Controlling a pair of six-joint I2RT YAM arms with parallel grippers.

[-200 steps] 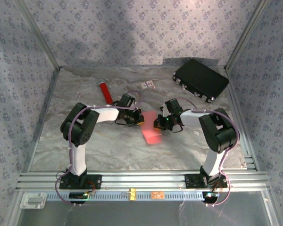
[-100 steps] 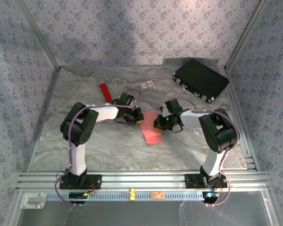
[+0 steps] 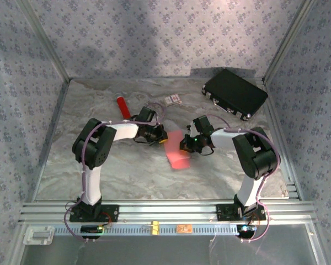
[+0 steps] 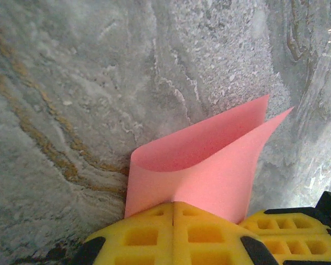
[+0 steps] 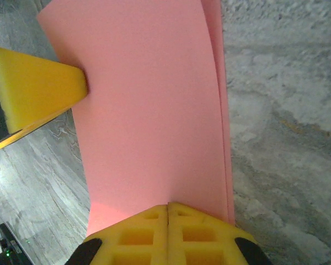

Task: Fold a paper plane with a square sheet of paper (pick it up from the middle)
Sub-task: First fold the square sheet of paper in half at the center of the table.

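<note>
While a red tube (image 3: 123, 107) lay at the back left of the marble table (image 3: 127, 171), the left gripper (image 4: 174, 205), fingers pressed together, pinched one edge of the pink sheet of paper (image 4: 209, 160). The sheet curled over on itself near the table's middle, between the two grippers. The right gripper (image 5: 167, 205), fingers likewise closed, pinched another edge. A black case (image 3: 235, 94) sat at the back right.

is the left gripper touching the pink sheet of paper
Touching. The left wrist view shows the left gripper shut on the sheet of paper, pinching its folded edge.
</note>
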